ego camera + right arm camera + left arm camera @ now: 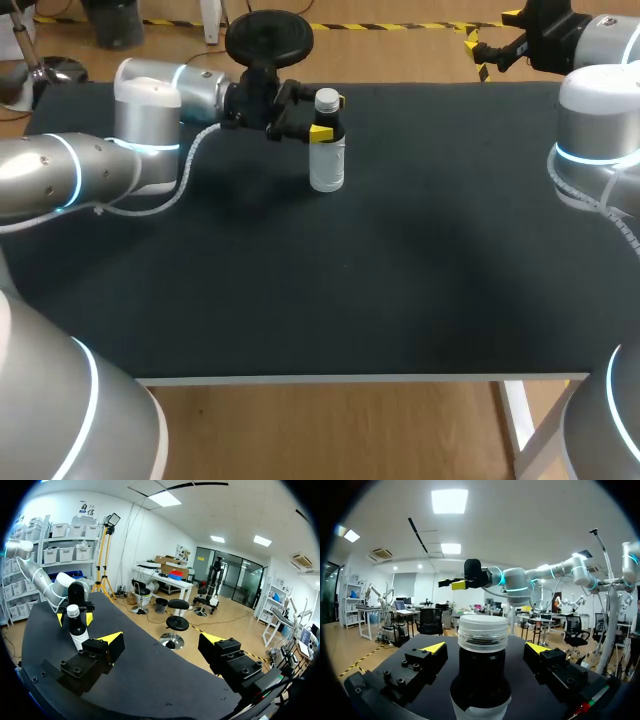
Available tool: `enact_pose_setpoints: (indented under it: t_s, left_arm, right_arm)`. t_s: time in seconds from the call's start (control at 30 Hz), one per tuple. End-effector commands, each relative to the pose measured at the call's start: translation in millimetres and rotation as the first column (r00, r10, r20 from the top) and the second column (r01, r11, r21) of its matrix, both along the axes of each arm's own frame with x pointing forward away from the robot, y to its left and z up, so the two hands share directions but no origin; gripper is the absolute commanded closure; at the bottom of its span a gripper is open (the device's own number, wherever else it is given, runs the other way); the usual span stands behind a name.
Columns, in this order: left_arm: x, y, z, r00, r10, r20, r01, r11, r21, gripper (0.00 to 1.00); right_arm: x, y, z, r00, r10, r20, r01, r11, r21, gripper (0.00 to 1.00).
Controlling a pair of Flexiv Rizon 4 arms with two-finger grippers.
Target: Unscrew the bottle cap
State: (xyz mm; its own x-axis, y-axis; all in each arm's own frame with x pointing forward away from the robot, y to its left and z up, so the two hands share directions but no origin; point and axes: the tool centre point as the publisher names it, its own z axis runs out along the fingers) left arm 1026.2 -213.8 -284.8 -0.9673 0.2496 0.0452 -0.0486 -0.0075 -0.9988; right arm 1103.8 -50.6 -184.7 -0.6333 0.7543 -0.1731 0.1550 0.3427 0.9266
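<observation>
Between my left fingers, dead centre: the bottle [480,680], upright on the table [400,250], long axis vertical and square to my line of reach. My left gripper [485,647] comes in level from the side at shoulder height. The yellow tips flank the dark body just below the cap [482,630], with a gap on each side and neither pad touching, so the jaws are wide and hold nothing. My right gripper [162,639] is well apart past the table's far corner, jaws likewise spread and empty, the bottle far ahead of it. Judgement: the left arm is much the nearer. Closing straight across the axis should pin the body and leave the cap free for the right.
</observation>
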Motion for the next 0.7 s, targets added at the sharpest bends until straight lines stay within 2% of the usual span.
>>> enact_pose_setpoints:
  t_s: [0.03,0.1,0.23,0.27,0.3,0.7]
  left_arm:
    - [6.1,-1.5,-2.9,1.000,-0.019,0.002,0.020,1.000,-0.009,0.50]
    - [6.2,-1.7,-2.5,1.000,-0.021,0.005,0.021,1.000,-0.013,0.67]
    - [6.2,-1.7,-2.1,1.000,-0.024,0.008,0.024,1.000,-0.015,0.83]
    - [6.2,-1.7,-2.0,1.000,-0.024,0.009,0.024,1.000,-0.015,0.95]
    - [6.2,-1.7,-1.9,1.000,-0.024,0.009,0.024,1.000,-0.016,1.00]
    - [7.3,0.6,1.6,1.000,-0.024,0.019,0.024,1.000,-0.015,1.00]
  right_arm:
    - [0.4,-0.1,0.6,1.000,0.000,-0.003,0.000,1.000,-0.002,0.00]
    - [0.4,-0.1,0.6,1.000,0.000,-0.003,0.000,1.000,-0.002,0.00]
    - [0.4,-0.1,0.6,1.000,0.000,-0.003,0.000,1.000,-0.002,0.00]
    - [0.4,-0.1,0.6,1.000,0.000,-0.003,0.000,1.000,-0.002,0.00]
    - [0.4,-0.1,0.6,1.000,0.000,-0.003,0.000,1.000,-0.002,0.00]
    - [0.4,-0.1,0.6,1.000,0.000,-0.003,0.000,1.000,-0.002,0.00]
